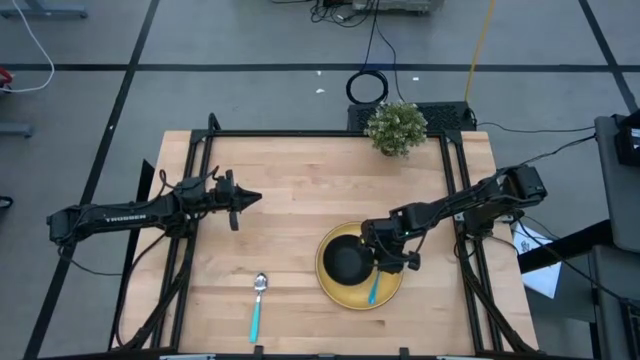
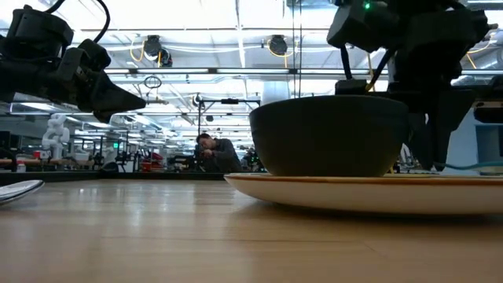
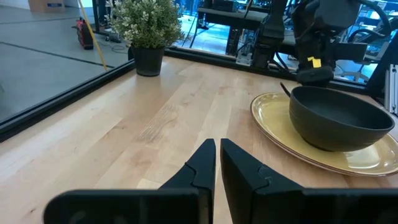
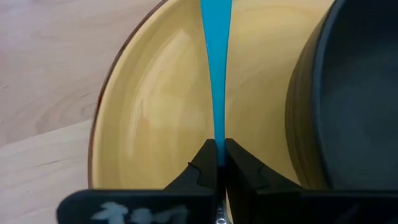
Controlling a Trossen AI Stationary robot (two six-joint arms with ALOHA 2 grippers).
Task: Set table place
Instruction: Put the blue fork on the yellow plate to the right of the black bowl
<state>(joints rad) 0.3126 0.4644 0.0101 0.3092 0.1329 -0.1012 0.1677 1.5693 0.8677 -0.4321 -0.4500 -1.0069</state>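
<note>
The round yellow plate [image 1: 392,290] lies on the table's near middle, with the black bowl [image 1: 347,260] standing on its left part. My right gripper [image 1: 385,262] is over the plate, beside the bowl, shut on the fork [image 1: 373,291]; only the fork's turquoise handle shows. The spoon [image 1: 257,308] lies flat on the table to the plate's left, its bowl end toward the far edge. My left gripper [image 1: 257,198] is shut and empty above the table's left half. My right gripper pinches the fork's turquoise handle [image 4: 219,144] between its two fingers, near the end toward the metal part, which the gripper hides. The fingers come from above. The handle runs out level toward the near edge, over the plate's floor [image 4: 161,124]; whether it rests on the plate I cannot tell.
A small green potted plant [image 1: 396,128] stands at the table's far edge, right of middle. Black frame rails [image 1: 462,170] run along the table's sides. Bare wood lies between the spoon and the left gripper and at the far middle [image 1: 310,170].
</note>
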